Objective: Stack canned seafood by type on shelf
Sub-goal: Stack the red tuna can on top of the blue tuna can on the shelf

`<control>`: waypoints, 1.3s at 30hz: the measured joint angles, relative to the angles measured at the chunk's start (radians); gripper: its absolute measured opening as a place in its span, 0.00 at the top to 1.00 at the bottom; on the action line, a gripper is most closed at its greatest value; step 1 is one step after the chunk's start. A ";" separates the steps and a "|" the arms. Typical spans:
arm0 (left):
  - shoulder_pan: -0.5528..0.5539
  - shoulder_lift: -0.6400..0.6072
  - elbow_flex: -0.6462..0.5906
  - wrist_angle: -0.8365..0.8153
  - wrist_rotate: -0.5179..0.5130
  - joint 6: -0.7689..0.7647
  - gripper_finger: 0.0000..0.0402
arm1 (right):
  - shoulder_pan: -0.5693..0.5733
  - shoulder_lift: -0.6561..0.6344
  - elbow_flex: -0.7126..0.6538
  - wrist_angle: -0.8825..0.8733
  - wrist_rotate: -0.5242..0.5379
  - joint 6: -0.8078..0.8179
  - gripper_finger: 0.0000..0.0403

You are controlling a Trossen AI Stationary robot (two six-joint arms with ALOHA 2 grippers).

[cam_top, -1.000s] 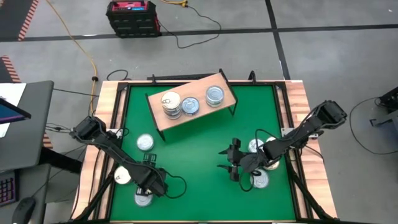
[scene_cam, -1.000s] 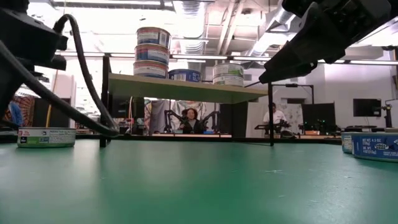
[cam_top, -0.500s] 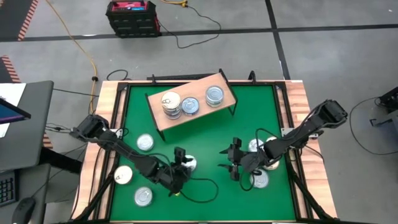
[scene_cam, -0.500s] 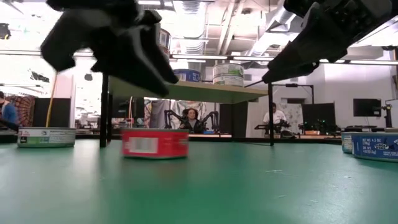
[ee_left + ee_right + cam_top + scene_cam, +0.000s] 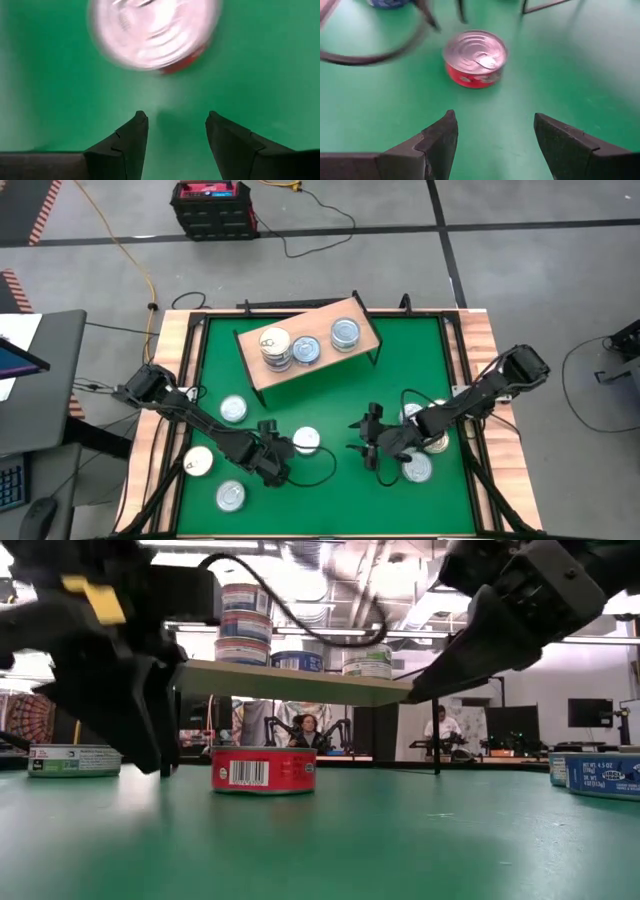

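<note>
High view shows a red-sided tin (image 5: 306,441) sitting alone on the green table (image 5: 330,410), about midway between the two arms, with the left gripper (image 5: 272,459) just beside it and the right gripper (image 5: 364,448) a little farther off on the other side. Both sets of fingers stand parted and hold nothing; from the left wrist you look past the spread fingers at bare green, with the tin's silver lid ahead of the tips and not between them. From table height the tin stands flat and upright, barcode facing the camera, the left arm's dark bulk close against its side but not closed on it. On the shelf (image 5: 362,330) near the back of the table there is a stack of tins (image 5: 275,346) at one end and a single tin and a stack of two beside it. More tins lie near each arm's base. I would judge that the red tin is being passed across the middle, set down for the right arm to take. Its next move would be to line its open fingers squarely around the tin, close, and lift it clear before carrying it to the shelf.
</note>
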 joint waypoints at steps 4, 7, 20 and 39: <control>0.023 -0.001 -0.079 0.123 -0.035 -0.001 0.53 | -0.030 0.055 0.034 0.040 -0.073 -0.028 0.29; 0.057 -0.003 -0.134 0.243 -0.036 0.052 0.53 | -0.046 0.101 0.057 0.029 -0.101 -0.052 0.29; 0.112 0.000 -0.155 0.674 -0.015 0.436 0.53 | -0.068 0.119 0.090 -0.195 -0.142 0.039 0.29; 0.197 0.116 -0.113 0.646 0.034 0.289 0.53 | -0.141 0.158 0.089 -0.145 -0.216 0.011 0.29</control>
